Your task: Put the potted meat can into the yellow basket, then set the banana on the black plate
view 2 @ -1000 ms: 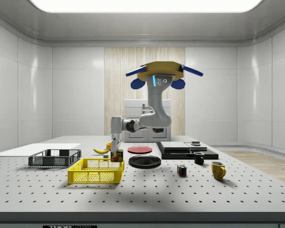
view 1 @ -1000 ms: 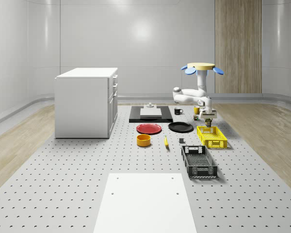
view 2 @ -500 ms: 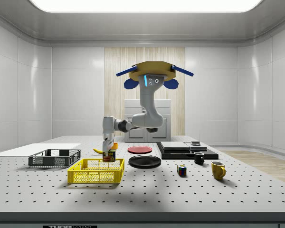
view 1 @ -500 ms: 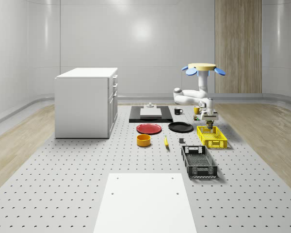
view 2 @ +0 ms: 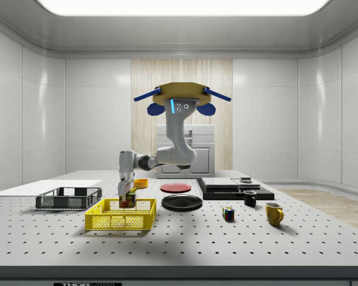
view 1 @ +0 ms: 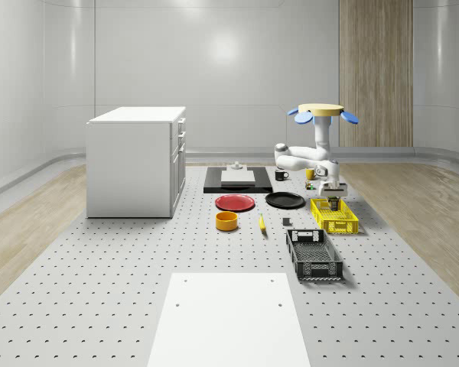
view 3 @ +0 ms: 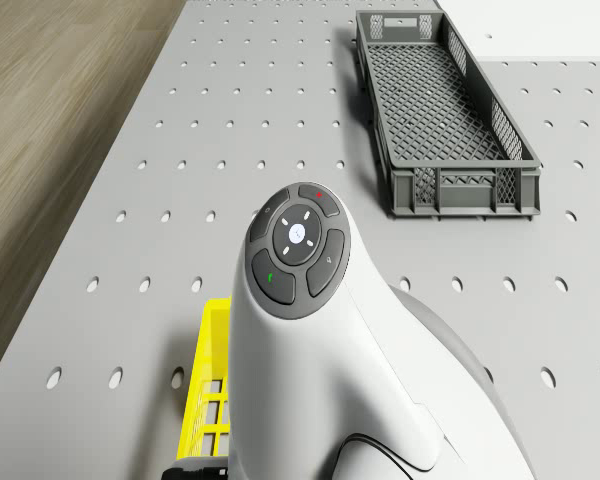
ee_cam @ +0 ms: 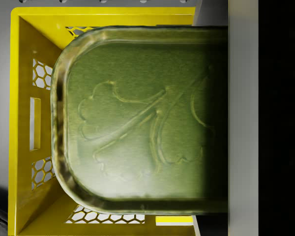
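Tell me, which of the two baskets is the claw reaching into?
The yellow basket. The gripper holds the can down inside it, with the drone hovering above; the grey basket lies apart, untouched.

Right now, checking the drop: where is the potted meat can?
In the side view, the potted meat can hangs in the claw, inside the yellow basket.

A white cabinet (view 1: pixel 136 161) stands on the perforated table (view 1: pixel 99 290) at the whole-scene view's left. A red plate (view 1: pixel 235 202) lies behind an orange bowl (view 1: pixel 227 221), and a dark grey crate (view 1: pixel 314 254) sits nearer the camera. In the side view (toward its right) a yellow mug (view 2: pixel 274 213), black mug (view 2: pixel 249 198) and Rubik's cube (view 2: pixel 228 213) sit apart.
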